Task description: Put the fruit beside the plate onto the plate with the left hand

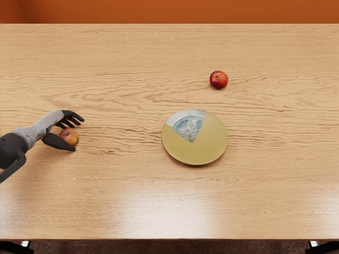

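Near the left edge of the surface [159,206], a small fruit [69,136] lies between thumb and fingers of the left hand [57,128], which is open and grips nothing. The fruit is round, without a clear long axis.

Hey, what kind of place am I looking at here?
Most likely a simulated tabletop test scene, not a real kitchen: a wooden table before a plain orange wall, holding a plate, a red fruit, and a robot's left hand at a second fruit.
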You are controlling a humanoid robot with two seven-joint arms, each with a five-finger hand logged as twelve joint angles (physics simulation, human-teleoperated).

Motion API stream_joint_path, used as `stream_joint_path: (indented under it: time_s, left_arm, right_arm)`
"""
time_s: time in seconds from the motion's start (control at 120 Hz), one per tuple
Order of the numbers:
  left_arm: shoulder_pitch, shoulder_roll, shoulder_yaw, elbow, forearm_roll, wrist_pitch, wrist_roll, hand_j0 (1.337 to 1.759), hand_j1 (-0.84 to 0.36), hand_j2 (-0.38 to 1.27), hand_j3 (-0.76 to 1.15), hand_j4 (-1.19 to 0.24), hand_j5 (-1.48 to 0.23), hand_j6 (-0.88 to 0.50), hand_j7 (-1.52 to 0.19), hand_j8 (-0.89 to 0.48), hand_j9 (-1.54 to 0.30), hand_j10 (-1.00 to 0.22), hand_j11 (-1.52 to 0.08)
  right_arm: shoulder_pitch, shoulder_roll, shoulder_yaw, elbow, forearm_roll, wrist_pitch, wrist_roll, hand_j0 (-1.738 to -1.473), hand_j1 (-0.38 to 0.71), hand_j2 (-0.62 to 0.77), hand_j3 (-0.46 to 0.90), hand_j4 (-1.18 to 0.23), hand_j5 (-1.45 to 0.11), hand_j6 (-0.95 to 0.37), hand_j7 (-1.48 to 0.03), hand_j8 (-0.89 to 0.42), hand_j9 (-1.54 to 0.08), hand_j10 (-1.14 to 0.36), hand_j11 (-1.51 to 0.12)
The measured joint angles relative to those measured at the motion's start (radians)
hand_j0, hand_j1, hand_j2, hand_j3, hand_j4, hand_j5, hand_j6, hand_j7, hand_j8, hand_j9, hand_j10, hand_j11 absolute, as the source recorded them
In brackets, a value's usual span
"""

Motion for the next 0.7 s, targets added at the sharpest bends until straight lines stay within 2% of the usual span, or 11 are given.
stream_joint_path:
  time_s: [0.175, 0.7]
  left_arm:
    - [-0.005, 0.000, 0.000, -0.023, 0.010, 0.000, 0.031, 1.658, -0.16, 0.09, 0.00, -0.44, -0.56, -0.44, -0.56, -0.44, -0.56, -0.44, -0.56]
    - [-0.005, 0.014, 0.001, -0.051, 0.013, 0.000, 0.056, 1.658, -0.22, 0.10, 0.00, -0.48, -0.62, -0.48, -0.62, -0.48, -0.62, -0.48, -0.62]
  right_arm:
    - [0.000, 0.000, 0.001, 0.000, 0.000, 0.000, 0.000, -1.658, -0.35, 0.00, 0.00, 0.00, 0.00, 0.00, 0.00, 0.00, 0.00, 0.00, 0.00]
    - [0.002, 0.000, -0.001, 0.000, 0.000, 0.000, 0.000, -1.658, -0.35, 0.00, 0.00, 0.00, 0.00, 0.00, 0.00, 0.00, 0.00, 0.00, 0.00]
